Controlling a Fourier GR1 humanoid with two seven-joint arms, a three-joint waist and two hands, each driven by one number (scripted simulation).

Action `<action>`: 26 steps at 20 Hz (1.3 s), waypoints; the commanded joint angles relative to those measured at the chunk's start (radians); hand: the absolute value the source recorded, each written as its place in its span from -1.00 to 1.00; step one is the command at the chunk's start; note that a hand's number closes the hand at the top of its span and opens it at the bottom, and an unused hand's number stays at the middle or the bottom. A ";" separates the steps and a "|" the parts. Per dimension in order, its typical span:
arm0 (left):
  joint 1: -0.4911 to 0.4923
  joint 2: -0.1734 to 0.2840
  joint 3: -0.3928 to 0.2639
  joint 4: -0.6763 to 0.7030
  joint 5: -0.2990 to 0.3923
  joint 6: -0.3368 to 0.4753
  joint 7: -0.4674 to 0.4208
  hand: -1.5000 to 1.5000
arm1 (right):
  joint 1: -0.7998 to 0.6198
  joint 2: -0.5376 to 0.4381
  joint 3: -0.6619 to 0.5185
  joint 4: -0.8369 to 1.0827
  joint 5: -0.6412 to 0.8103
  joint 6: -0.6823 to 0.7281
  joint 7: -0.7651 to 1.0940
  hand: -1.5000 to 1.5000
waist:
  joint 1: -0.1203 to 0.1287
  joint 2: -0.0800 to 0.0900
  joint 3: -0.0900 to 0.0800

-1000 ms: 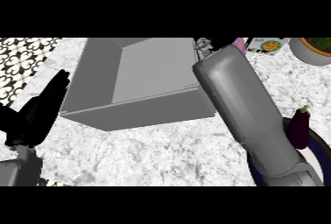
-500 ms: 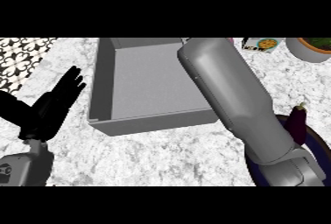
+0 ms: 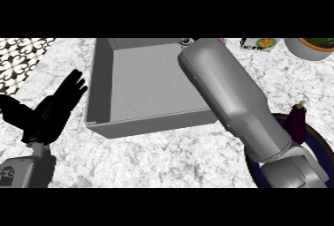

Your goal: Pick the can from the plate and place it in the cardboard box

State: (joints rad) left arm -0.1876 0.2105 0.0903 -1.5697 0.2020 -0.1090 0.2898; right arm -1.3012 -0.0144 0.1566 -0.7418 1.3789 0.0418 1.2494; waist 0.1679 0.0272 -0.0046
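The box [image 3: 140, 88] is grey and open-topped, and stands at the upper middle with nothing visible inside. My right forearm [image 3: 228, 97] reaches from the lower right over the box's right wall to its far right corner. The forearm and the view's top edge hide its hand. A small round grey thing [image 3: 187, 42] shows at the wrist's end; I cannot tell if it is the can. The dark blue plate [image 3: 323, 152] lies at the lower right under the arm. My left hand [image 3: 52, 112] rests open at the left, fingers up, apart from the box.
A purple eggplant [image 3: 297, 123] lies on the plate. At the top right are a potted plant [image 3: 313, 46] and a small printed packet [image 3: 259, 44]. A patterned tile strip [image 3: 20, 57] runs along the counter's upper left.
The box now sits lower and further right in the view. My right forearm has stretched further over its far right corner. The left hand has shifted right in the view and its fingers have spread.
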 commanded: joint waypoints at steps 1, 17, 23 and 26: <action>0.002 0.019 0.017 0.002 0.006 -0.010 -0.002 0.00 | 0.031 0.014 0.012 0.039 -0.061 -0.134 0.233 1.00 | -0.008 -0.001 0.002; 0.015 -0.021 -0.008 -0.005 -0.010 0.020 0.006 0.00 | 0.157 0.014 0.051 0.010 -0.202 -0.483 0.171 -1.00 | -0.025 -0.011 0.004; 0.035 0.000 0.033 0.006 -0.008 0.030 -0.007 0.00 | 0.192 0.014 0.001 -0.125 -0.078 -0.692 0.167 -1.00 | -0.087 -0.026 0.005; 0.044 0.007 0.048 0.006 0.010 0.021 -0.004 0.00 | 0.226 0.014 0.003 -0.188 -0.046 -0.752 0.185 -1.00 | -0.091 -0.034 0.004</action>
State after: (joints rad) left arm -0.1488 0.2124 0.1249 -1.5648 0.2042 -0.0887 0.2846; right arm -1.0919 -0.0145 0.1536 -0.8686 1.2855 -0.4835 1.1786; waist 0.0919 -0.0014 -0.0002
